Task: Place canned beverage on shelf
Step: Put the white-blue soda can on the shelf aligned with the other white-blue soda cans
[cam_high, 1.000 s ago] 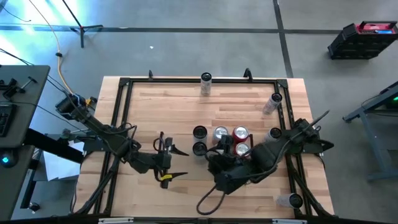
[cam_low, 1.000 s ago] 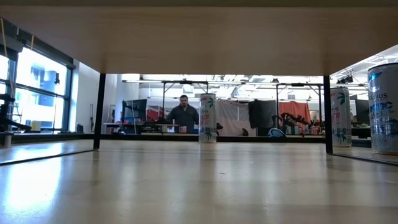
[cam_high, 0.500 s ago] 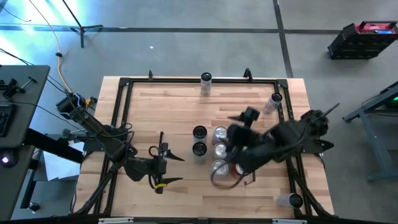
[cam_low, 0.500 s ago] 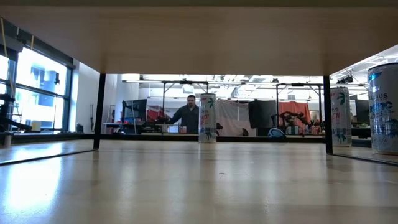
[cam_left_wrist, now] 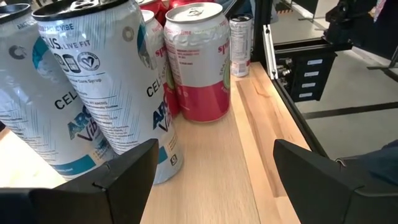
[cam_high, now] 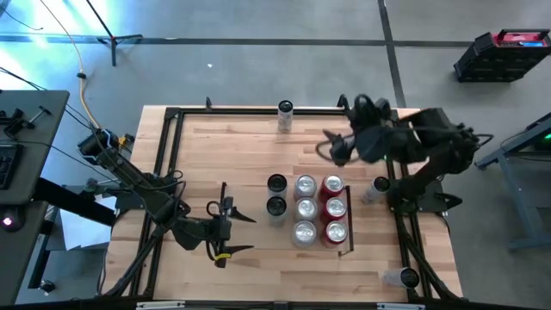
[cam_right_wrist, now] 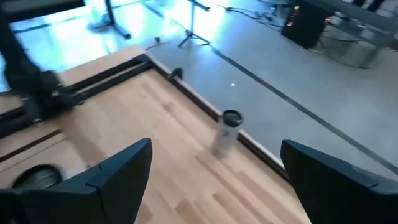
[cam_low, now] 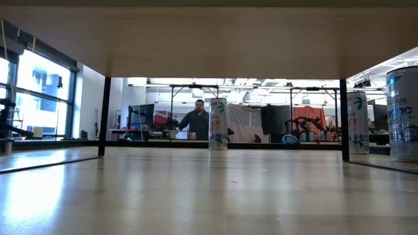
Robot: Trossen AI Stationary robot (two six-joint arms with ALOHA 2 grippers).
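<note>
The right gripper has its two dark fingers spread wide and holds nothing; it hangs above the far part of the light-wood table, beyond the group of cans. In the right wrist view these fingers frame a slim silver can that stands upright just beside the black frame at the far edge.

The left gripper also has its fingers apart and empty. It is low over the shelf, near the left side of the cans, and its wrist view looks at two tall white-and-blue cans and a short silver-and-red can.

The shelf, a flat light-wood bay edged by thin black rails, holds the cans: two dark-topped cans at its left, three silver-topped cans in the middle column, and three red cans at the right, all upright and close together.

Outside the rails, one can stands by the right arm's base and another near the table's near right corner.
</note>
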